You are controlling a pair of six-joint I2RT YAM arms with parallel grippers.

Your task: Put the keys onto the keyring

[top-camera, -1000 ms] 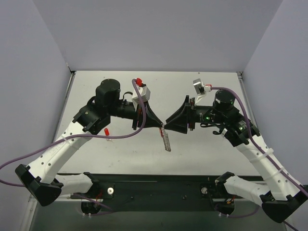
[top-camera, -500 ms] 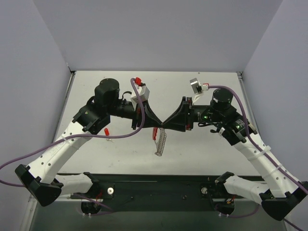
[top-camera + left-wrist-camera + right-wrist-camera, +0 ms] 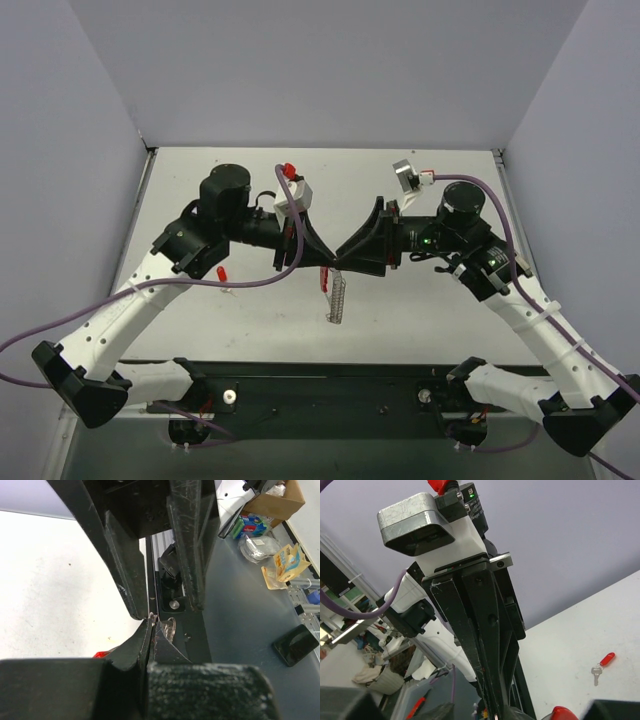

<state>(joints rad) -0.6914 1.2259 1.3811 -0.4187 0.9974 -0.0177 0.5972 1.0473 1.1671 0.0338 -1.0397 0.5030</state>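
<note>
Above the middle of the surface (image 3: pixel 430 320), the left pincer (image 3: pixel 329 262) and right pincer (image 3: pixel 344 260) are shown tip to tip. The left pincer is closed on the keyring (image 3: pixel 336 298), whose chain hangs just beneath both tips. The right pincer is held narrowly apart. One red-tagged key (image 3: pixel 595 673) is seen lying on the surface, well apart from both.
</note>
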